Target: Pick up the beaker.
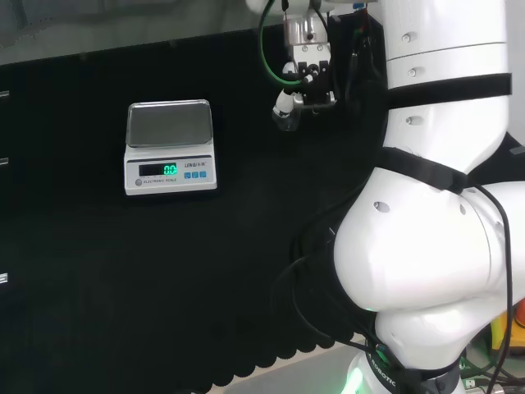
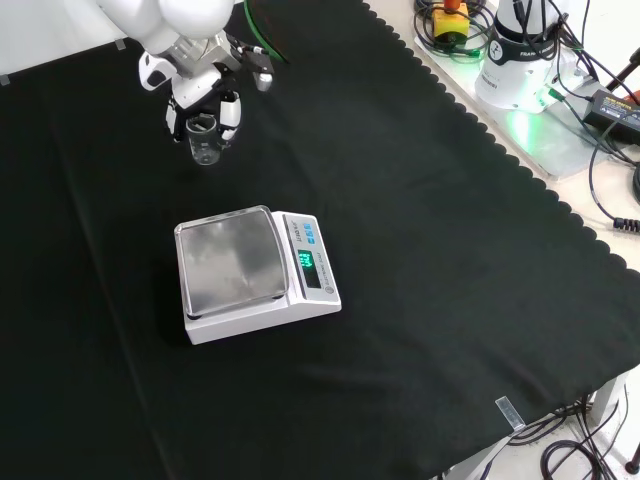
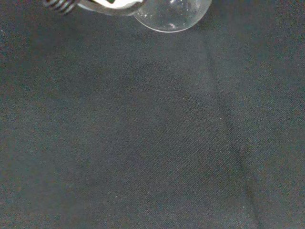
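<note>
Black cloth covers the counter point(image 2: 420, 260); beyond the scale point(image 2: 250, 270), the beaker point(image 2: 203, 140) is enclosed by the robot hand point(image 2: 205, 95), fingers curled around it; it should be kept upright while lifted.

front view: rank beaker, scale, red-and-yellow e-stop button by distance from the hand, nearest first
1. Small clear glass beaker: right at the hand, between its fingers, at the view's upper left.
2. White electronic scale with a steel pan: on the black cloth, below the hand, mid-view.
3. Red-and-yellow emergency-stop button: off the cloth, at the view's top right.
</note>
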